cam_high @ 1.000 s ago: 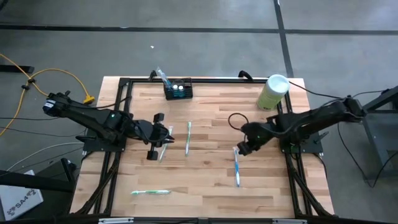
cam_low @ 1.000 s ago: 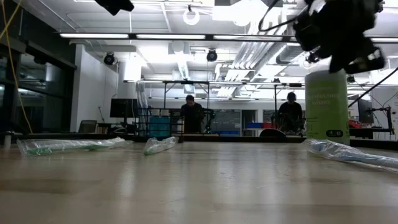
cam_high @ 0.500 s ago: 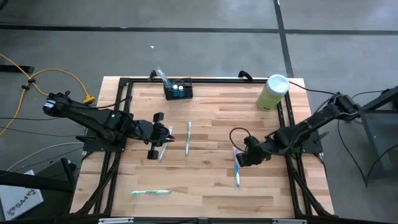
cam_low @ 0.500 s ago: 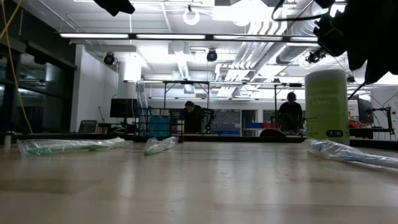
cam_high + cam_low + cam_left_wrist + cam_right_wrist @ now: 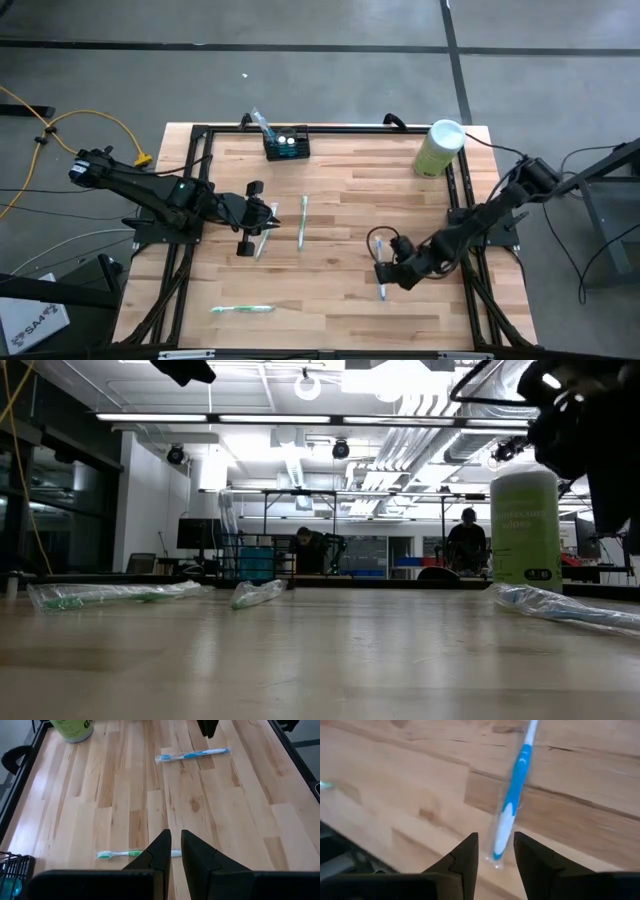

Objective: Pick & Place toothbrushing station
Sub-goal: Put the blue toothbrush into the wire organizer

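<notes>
The toothbrushing station (image 5: 287, 145), a small black slotted holder, stands at the table's far edge. A blue toothbrush in a clear wrapper (image 5: 381, 291) lies on the wood right of centre. My right gripper (image 5: 496, 845) hovers open over the brush's near end, one finger on either side of the handle (image 5: 510, 805), touching nothing. My left gripper (image 5: 176, 837) waits above the table's left half (image 5: 272, 212), all but shut, with only a thin slit between its fingers and nothing in it.
A pale green cylinder with a white lid (image 5: 440, 148) stands at the far right. A green toothbrush (image 5: 302, 220) lies at the table's middle, another (image 5: 242, 309) near the front edge, and a wrapped one (image 5: 262, 242) lies below my left gripper. A black frame (image 5: 195, 180) borders the table.
My right gripper has moved toward the table's near edge and down along the blue toothbrush to its near end, rolling about its own axis on the way. The toothbrush has stayed where it lay.
</notes>
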### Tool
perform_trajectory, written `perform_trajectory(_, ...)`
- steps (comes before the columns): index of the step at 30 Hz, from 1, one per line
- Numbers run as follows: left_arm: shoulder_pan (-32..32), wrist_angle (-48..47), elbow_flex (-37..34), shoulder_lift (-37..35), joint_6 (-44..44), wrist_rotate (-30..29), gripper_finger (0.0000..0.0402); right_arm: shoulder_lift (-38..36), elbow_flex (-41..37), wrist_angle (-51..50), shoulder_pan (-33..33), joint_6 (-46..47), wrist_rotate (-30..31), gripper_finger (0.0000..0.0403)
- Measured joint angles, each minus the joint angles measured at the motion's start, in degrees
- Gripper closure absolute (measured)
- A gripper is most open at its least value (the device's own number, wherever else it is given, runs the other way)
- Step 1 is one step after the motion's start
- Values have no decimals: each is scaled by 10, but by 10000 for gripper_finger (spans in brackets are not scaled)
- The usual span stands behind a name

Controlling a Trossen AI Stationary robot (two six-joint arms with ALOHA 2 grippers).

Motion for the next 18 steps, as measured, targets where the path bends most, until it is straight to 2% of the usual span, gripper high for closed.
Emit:
perform_trajectory(9,0,-2,0,0,20,1,365,58,0,31,0,18,-10,287)
perform_trajectory(18,0,-3,0,0,20,1,365,63,0,35,0,16,-5,287)
